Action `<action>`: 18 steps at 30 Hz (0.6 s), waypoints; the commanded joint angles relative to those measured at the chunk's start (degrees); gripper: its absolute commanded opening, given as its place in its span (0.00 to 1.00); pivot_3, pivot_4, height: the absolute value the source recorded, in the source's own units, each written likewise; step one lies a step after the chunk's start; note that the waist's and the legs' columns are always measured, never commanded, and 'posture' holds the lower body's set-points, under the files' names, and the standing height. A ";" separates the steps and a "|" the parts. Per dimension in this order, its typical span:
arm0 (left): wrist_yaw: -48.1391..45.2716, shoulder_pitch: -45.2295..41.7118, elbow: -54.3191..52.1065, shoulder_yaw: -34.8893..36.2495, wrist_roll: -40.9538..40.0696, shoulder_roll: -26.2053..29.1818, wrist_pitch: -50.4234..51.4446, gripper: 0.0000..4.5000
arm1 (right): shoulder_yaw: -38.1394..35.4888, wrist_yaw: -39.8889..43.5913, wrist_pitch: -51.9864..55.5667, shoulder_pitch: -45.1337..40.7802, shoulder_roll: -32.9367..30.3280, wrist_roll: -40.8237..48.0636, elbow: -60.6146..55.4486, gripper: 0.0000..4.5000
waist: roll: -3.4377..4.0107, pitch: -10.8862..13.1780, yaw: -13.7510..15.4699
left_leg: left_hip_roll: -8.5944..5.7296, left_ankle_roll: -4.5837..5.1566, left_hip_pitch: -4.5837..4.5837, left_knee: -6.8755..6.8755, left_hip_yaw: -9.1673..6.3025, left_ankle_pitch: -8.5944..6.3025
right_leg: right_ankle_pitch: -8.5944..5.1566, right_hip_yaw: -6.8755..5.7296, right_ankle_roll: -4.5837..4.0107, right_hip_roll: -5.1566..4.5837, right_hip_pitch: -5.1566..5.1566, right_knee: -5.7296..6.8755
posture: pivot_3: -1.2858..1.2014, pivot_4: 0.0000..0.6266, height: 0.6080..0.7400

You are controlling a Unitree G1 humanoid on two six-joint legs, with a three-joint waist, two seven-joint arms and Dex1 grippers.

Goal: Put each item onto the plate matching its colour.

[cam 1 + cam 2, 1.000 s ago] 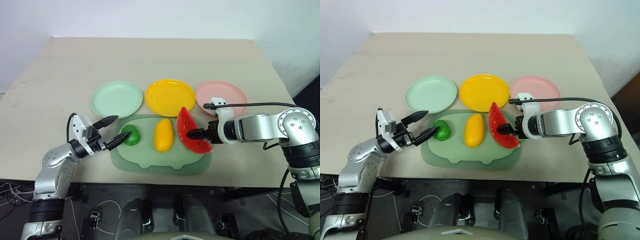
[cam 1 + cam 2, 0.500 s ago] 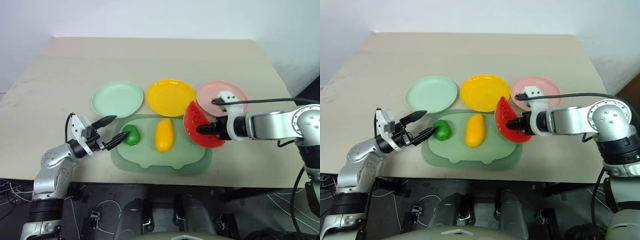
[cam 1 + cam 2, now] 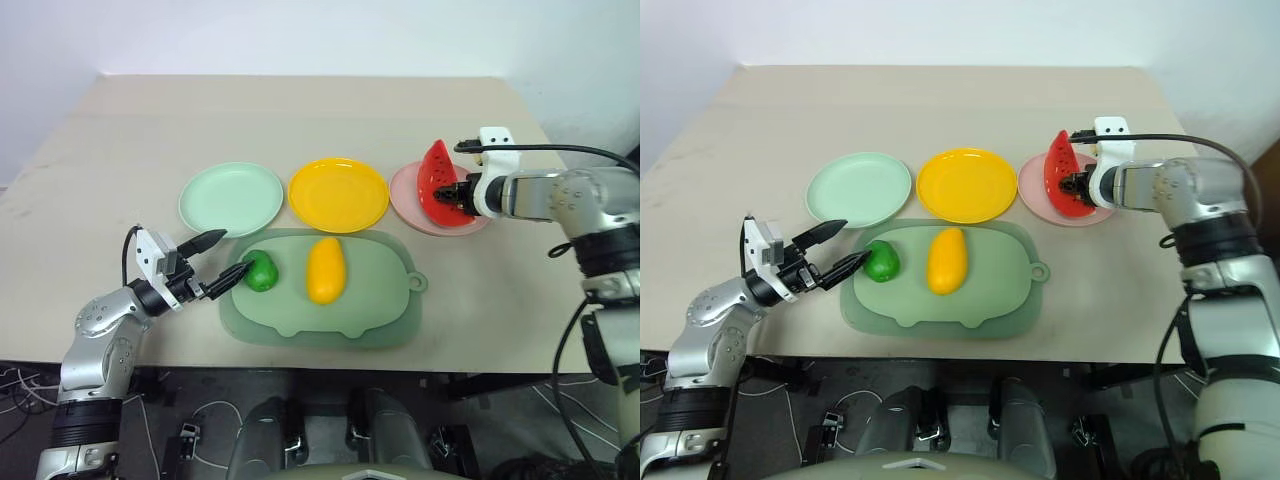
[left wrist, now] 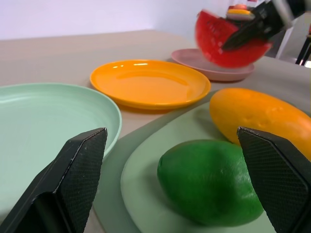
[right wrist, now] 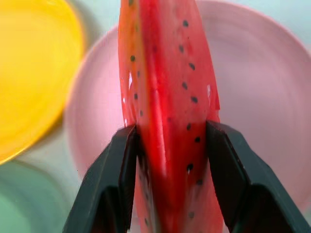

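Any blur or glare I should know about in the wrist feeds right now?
Left wrist view: the lime and mango look fairly sharp, the held watermelon wedge behind is smeared, and the yellow plate carries small highlights. Right wrist view: wedge in focus, pink plate behind it soft.

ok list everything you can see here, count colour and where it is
table: 1, beige, under everything
plates: 3 in a row, mint green, yellow, pink
tray: 1, green, in front of the plates
lime: 1, green, on the tray
mango: 1, yellow, on the tray
watermelon wedge: 1, red, held over the pink plate
left gripper: black fingers open, by the lime
right gripper: shut on the watermelon wedge
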 commanded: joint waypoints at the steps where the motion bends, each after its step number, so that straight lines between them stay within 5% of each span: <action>1: 0.35 0.31 -2.35 1.05 -0.53 0.74 -0.01 1.00 | -0.80 6.53 -5.93 -5.23 2.18 -10.09 10.90 0.41 | 0.01 0.00 -0.02 | 0.01 0.00 0.00 0.00 0.02 0.00 | 0.00 0.00 0.00 0.01 -0.01 0.01 | 0.52 0.24 0.67; 4: 0.52 0.64 -2.78 1.13 -0.59 0.89 0.07 1.00 | -1.41 10.41 -8.04 -7.48 4.12 -15.97 16.43 0.41 | 0.02 0.01 0.00 | 0.02 -0.01 0.00 -0.01 0.03 0.02 | 0.00 0.00 0.00 0.02 -0.02 0.02 | 0.52 0.24 0.67; 12: 1.05 1.49 -3.68 1.46 -0.70 1.49 0.46 1.00 | -6.26 16.59 -8.09 -9.00 4.79 -23.79 16.64 1.00 | 0.03 0.01 -0.06 | 0.02 -0.05 0.01 0.00 0.04 0.02 | 0.00 0.04 -0.01 -0.02 -0.07 0.07 | 0.52 0.24 0.67; 18: 1.06 1.40 -3.73 1.86 -1.18 1.96 0.97 1.00 | -12.09 21.14 -2.64 -4.20 0.66 -23.40 1.10 1.00 | 0.05 0.02 0.10 | 0.02 -0.06 0.00 0.00 0.04 0.02 | 0.00 0.06 -0.01 -0.06 -0.11 0.09 | 0.52 0.24 0.67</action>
